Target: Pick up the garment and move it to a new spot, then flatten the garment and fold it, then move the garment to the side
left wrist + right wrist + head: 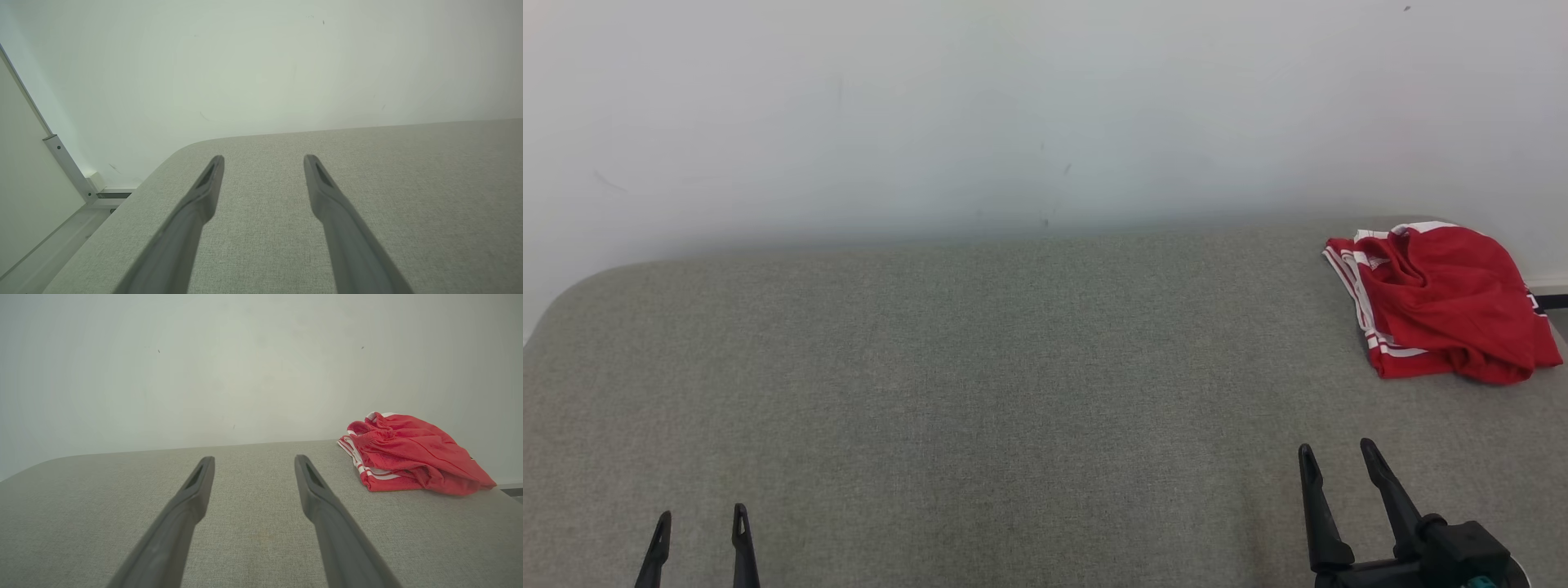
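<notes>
The red garment (1441, 302), trimmed with white stripes along one edge, lies roughly folded in a layered bundle, its top rumpled. It sits ahead of the right claw (1336, 447) and off to that claw's right, well apart from its fingertips. The bundle rests on a grey fabric-covered surface (1013, 367), near its far right corner and close to the pale wall (1013, 106) behind it. The right claw is released, its two dark fingers spread wide with nothing but bare grey fabric between them, and they point toward the wall. The fingers do not touch the fabric under them. The left claw (703, 512) is well apart from the right one, across the surface on its left, and is likewise released and grasps nothing. The garment lies far off to its right. Ahead of the left claw the surface ends in a rounded corner, and beyond that, to the claw's left, a metal rail (65, 167) edges a pale panel (24, 171).
</notes>
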Robot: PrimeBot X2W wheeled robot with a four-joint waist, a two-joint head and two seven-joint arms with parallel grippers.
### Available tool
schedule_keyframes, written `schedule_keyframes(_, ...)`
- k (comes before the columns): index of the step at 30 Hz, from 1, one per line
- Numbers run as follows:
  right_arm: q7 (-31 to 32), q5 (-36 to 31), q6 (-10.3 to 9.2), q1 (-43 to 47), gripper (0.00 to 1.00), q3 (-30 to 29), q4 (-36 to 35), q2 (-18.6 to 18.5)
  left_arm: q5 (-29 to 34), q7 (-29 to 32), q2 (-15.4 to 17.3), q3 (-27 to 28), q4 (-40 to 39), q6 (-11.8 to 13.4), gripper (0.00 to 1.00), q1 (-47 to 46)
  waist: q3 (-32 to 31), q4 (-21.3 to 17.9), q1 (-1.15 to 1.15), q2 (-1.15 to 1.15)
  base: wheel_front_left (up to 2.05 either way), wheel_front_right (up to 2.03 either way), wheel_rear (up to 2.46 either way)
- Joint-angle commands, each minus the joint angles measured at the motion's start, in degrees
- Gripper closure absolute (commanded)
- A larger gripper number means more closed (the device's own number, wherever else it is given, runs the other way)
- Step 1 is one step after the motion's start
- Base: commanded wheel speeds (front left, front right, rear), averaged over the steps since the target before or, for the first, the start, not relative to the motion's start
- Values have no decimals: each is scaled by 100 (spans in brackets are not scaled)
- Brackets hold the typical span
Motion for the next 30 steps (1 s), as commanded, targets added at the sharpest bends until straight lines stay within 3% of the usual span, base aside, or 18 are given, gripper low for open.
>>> schedule_keyframes(1,1,2,-17,8,0,15,16,34,18,-16,3,0,7,-15,0,-11,-1,-1,0,0,0,0,0)
schedule_keyframes(8,1,10,-17,20,0,32,65,41,14,-16,18,-9,-35,-25,0,-14,2,-11,0,0,0,0,0)
schedule_keyframes(9,0,14,0,2,100,24,66,15,7,1,4,-9,-25,-27,100,-1,2,-11,0,0,0,0,0)
schedule_keyframes(13,46,138,1,39,100,3,234,36,-109,77,-55,23,177,-40,100,-19,5,-10,0,0,0,0,0)
schedule_keyframes(30,546,2071,-1,-177,100,-131,280,122,-2185,563,-151,39,264,-217,100,-290,52,6,0,0,0,0,0)
